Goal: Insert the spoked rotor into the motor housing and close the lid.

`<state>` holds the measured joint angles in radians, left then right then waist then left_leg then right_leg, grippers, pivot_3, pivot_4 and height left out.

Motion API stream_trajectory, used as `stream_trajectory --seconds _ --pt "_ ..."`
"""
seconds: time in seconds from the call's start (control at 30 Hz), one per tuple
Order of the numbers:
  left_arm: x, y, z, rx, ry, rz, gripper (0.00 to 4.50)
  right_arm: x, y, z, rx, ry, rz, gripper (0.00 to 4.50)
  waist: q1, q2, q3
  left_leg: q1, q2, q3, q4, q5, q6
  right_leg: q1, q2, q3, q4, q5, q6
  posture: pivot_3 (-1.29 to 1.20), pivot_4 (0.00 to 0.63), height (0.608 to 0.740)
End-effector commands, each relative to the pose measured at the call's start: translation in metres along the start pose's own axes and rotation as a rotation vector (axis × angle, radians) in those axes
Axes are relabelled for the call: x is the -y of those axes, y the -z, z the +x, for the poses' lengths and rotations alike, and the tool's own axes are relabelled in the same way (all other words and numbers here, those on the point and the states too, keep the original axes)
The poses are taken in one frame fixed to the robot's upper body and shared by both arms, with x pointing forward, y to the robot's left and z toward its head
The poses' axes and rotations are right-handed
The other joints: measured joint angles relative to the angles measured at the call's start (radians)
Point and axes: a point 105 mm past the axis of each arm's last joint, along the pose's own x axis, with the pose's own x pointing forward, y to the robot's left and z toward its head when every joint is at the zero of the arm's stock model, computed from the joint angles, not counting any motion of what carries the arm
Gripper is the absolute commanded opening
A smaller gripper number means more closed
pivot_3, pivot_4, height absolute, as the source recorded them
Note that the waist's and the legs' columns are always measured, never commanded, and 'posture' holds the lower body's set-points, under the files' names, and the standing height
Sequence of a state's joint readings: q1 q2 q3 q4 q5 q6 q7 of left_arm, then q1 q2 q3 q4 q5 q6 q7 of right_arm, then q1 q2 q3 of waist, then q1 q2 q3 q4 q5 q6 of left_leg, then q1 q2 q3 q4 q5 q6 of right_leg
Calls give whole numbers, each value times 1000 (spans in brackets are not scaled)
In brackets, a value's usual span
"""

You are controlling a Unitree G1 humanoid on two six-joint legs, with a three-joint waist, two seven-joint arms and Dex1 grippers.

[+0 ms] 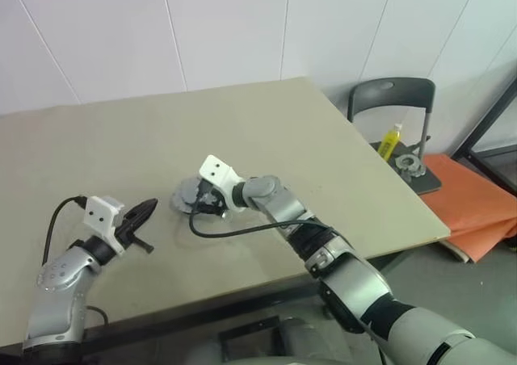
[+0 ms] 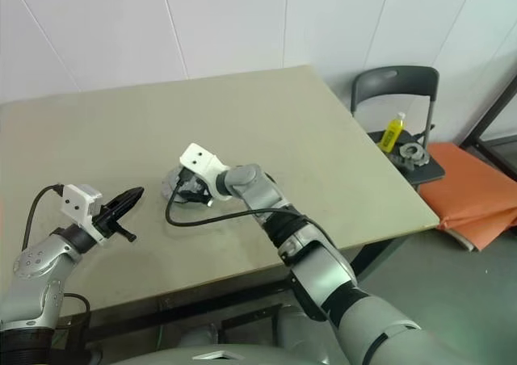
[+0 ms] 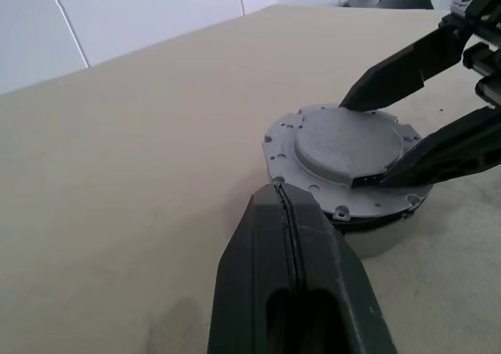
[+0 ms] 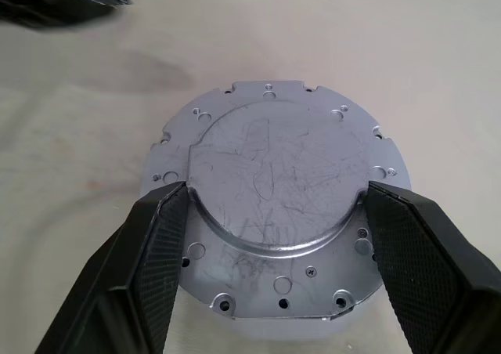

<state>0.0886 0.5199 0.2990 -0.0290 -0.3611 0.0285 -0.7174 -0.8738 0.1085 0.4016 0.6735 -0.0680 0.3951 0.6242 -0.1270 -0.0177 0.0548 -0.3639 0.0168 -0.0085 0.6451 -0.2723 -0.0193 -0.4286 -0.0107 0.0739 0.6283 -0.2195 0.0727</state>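
Note:
The lid [image 4: 274,166] lies plain silver face up on the motor housing [image 3: 380,240], near the middle of the table. Of the housing I see just a grey side wall under the lid's rim. My right gripper [image 4: 272,193] reaches down over it, its two black fingers [image 4: 160,236] pressed against opposite sides of the lid's raised round centre. The spoked rotor is hidden. My left gripper [image 1: 149,207] is shut with nothing in it, hovering level a short way to the left of the housing and pointing toward it.
A black cable [image 1: 242,232] loops over the table beside my right arm. The table's right edge [image 1: 404,195] falls off toward a dark chair [image 1: 392,98] that carries a yellow bottle [image 1: 390,141] and a metal part [image 1: 409,166]. Orange sheets [image 1: 477,203] lie beyond.

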Motion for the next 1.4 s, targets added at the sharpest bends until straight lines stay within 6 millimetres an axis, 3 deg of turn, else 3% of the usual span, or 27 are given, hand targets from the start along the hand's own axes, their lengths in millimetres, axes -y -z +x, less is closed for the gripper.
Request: stream_trajectory --seconds 0.03,0.27,0.7,0.93,1.17,1.4 --pt "-2 -10 1 35 -1 27 0 9 -14 -1 30 42 -22 3157 0 0 0 0 0 0 0 0 0 0 0 0 0 0 0 0 0 740" --pt "-1 -10 1 34 2 27 0 6 6 -2 -66 -4 -23 3157 1 0 0 0 0 0 0 0 0 0 0 0 0 0 0 0 0 740" --pt "4 -9 0 34 3 19 0 -2 3 -2 -80 -29 -33 3157 2 0 0 0 0 0 0 0 0 1 0 0 0 0 0 0 0 740" --pt "6 -8 1 34 6 14 0 -7 5 -4 -123 -74 79 3157 2 -1 0 0 0 0 0 0 0 1 0 0 0 0 0 0 0 740" --pt "9 -6 3 31 13 9 0 -14 13 -9 -171 -137 158 3157 1 -1 -1 0 -1 0 0 0 0 1 0 -1 0 0 0 0 0 740" --pt "11 -5 4 26 26 5 0 -17 28 -24 -225 -227 77 3157 4 -2 -2 0 -1 1 0 0 0 1 -1 -1 0 -1 1 0 0 740"
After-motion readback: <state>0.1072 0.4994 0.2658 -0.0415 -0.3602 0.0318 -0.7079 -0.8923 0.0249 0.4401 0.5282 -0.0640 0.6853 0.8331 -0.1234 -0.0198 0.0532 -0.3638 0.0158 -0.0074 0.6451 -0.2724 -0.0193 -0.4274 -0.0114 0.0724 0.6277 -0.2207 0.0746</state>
